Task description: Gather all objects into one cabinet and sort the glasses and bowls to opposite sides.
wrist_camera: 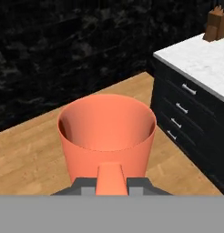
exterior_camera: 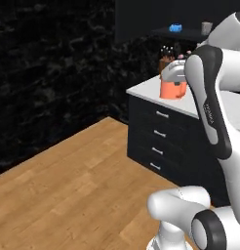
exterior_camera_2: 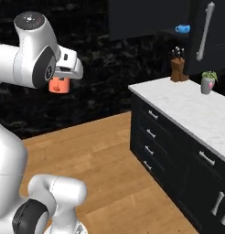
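Note:
My gripper (wrist_camera: 111, 183) is shut on the handle of the orange cup (wrist_camera: 107, 129), which hangs upright in the air above the wooden floor, left of the counter. The hand (exterior_camera_2: 67, 69) sits on top of the cup (exterior_camera_2: 58, 86); the left base view shows the cup (exterior_camera: 173, 90) under the gripper (exterior_camera: 173, 78). High at the back, the black cabinet stands open, its door with the long silver handle (exterior_camera_2: 204, 32) swung aside. On its shelf (exterior_camera: 185, 33) rest the small blue cup (exterior_camera: 175, 28), also visible from the right (exterior_camera_2: 182, 28), and the grey-beige mug (exterior_camera: 206, 28).
A white marble counter (exterior_camera_2: 192, 109) over black drawers (exterior_camera_2: 153, 132) runs along the right. At its back stand a wooden knife block (exterior_camera_2: 178, 66) and a vase (exterior_camera_2: 207, 83). A black stone wall closes the far side. Open wooden floor (exterior_camera: 78, 190) lies to the left.

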